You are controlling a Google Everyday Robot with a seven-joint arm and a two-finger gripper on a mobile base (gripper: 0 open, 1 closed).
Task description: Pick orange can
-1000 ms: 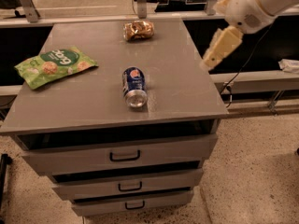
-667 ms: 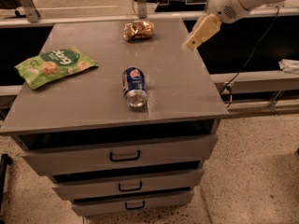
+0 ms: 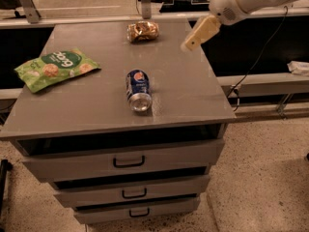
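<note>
A grey cabinet (image 3: pixel 188 88) fills most of the view, its flat top bearing three things and its front showing three drawers (image 3: pixel 159 157) stacked one under the other, each with a dark handle. It stands on a speckled floor (image 3: pixel 260 178). Behind its far edge runs a pale rail (image 3: pixel 87 21).

The robot's white arm (image 3: pixel 241 1) comes in from the upper right corner, above the cabinet's far right corner. A black cable (image 3: pixel 256 62) hangs down below it, off the cabinet's right side.

A flat green snack bag (image 3: pixel 57 69) lies near the left edge of the top, tilted. A blue soda can (image 3: pixel 139 90) lies on its side near the middle, its silver end facing the front edge.

The tan gripper (image 3: pixel 198 35) hangs at the arm's end over the far right part of the top, angled down and to the left, holding nothing. It is wide open.

The orange can (image 3: pixel 143 31), shiny and crinkled, lies on its side near the far edge of the top, left of the gripper and apart from it, and well behind the blue can.
</note>
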